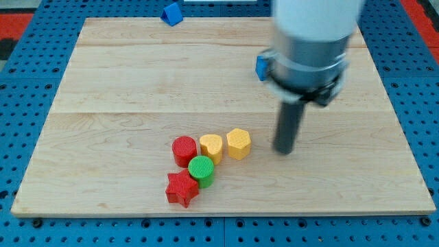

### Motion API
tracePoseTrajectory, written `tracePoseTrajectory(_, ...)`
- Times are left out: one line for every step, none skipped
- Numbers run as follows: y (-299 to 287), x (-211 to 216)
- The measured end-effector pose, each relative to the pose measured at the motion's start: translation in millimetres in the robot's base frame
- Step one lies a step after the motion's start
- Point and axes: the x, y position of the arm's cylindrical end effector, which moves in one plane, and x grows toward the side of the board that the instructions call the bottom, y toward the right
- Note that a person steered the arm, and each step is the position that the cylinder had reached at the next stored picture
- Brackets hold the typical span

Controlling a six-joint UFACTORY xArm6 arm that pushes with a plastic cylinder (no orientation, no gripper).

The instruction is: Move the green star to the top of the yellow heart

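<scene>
My tip (285, 152) is moving just above the board right of centre, at the lower end of the dark rod hanging from the grey and white arm body. It is a plain rod end with nothing to open or close. It is carrying nothing and is touching no block.

Working outward from my tip, the yellow hexagon (239, 144) is sitting near it at 9 o'clock, with a clear strip of wood between them. The yellow heart (211, 147) is lying just beside the hexagon at its 9 o'clock, so close that I cannot tell whether they are touching. The red cylinder (184, 151) is sitting at the heart's 9 o'clock, right against it.

The green block (202, 171) is sitting at the heart's 7 o'clock, pressing up under it and under the red cylinder. From here it is reading as round on top, and I cannot make out star points on it. From my tip it is lying at about 8 o'clock, beyond the hexagon and the heart. The red star (182, 189) is lying at the green block's 7 o'clock, touching it.

Well away, a blue block (261, 66) is peeking out from behind the arm at my tip's 11 o'clock. A second blue block (172, 14) is standing at the wooden board's (103, 75) top edge.
</scene>
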Motion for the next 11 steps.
tracePoseTrajectory(117, -55)
tracePoseTrajectory(165, -111)
tracePoseTrajectory(75, -143)
tracePoseTrajectory(-84, -103)
tracePoseTrajectory(-151, -75)
tracePoseTrajectory(-189, -95)
tracePoseTrajectory(-230, -88)
tracePoseTrajectory(-167, -71)
tracePoseTrajectory(-166, -75)
tracePoseTrajectory(-177, -55)
tracePoseTrajectory(-189, -45)
